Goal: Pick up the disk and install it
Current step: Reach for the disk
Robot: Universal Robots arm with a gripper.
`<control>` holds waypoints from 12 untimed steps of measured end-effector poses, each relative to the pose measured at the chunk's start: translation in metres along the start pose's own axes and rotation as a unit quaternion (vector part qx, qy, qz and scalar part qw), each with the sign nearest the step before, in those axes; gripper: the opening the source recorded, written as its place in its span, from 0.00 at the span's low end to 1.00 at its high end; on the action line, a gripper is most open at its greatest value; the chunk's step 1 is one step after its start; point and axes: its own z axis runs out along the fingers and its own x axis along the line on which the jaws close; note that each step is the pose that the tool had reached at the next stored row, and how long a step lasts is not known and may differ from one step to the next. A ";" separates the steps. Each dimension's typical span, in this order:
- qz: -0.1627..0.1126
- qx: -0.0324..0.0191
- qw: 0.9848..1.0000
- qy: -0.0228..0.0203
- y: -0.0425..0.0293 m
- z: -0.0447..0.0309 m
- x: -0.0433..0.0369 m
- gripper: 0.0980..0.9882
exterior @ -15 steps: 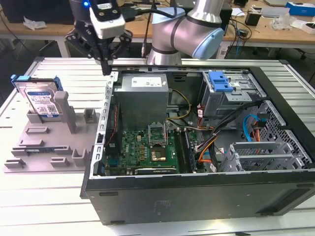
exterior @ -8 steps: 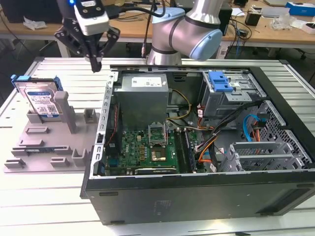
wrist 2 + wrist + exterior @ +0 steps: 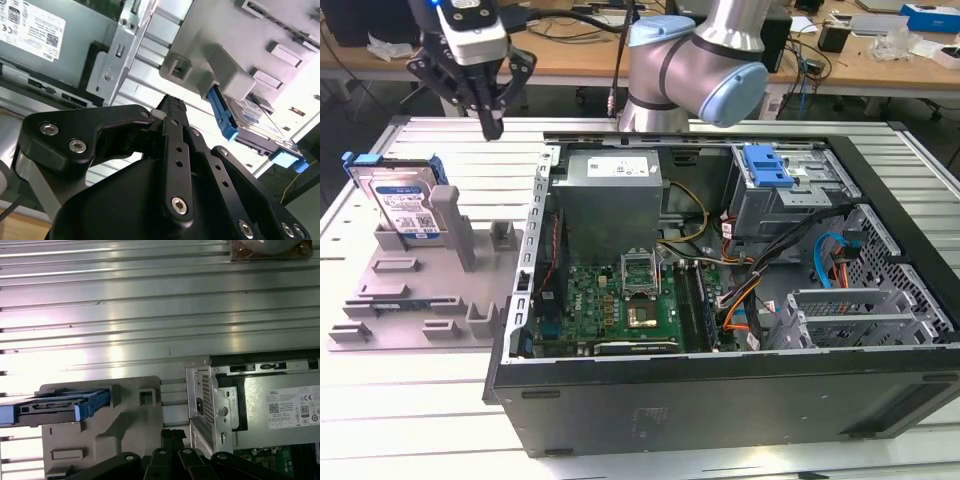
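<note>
The disk is a silver drive with a white and blue label and a bright blue frame. It stands on edge in a slot of the grey fixture at the exterior view's left. Both wrist views show it too, as the disk and the disk, seen edge-on. My gripper hangs above the table behind the fixture, up and toward the exterior view's right of the disk, apart from it. Its black fingertips are pressed together, shut on nothing, and the fingertips point down between the fixture and the case.
An open computer case lies on the slatted table at the exterior view's right, with a power supply, a motherboard and a drive cage with a blue latch. The fixture's grey post stands beside the disk.
</note>
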 end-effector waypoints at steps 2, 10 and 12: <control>0.000 0.000 1.000 0.000 0.0026 0.0011 0.0069 0.01; 0.000 0.000 1.000 0.000 0.0093 0.0049 0.0411 0.01; 0.000 0.000 1.000 0.000 0.0115 0.0061 0.0572 0.01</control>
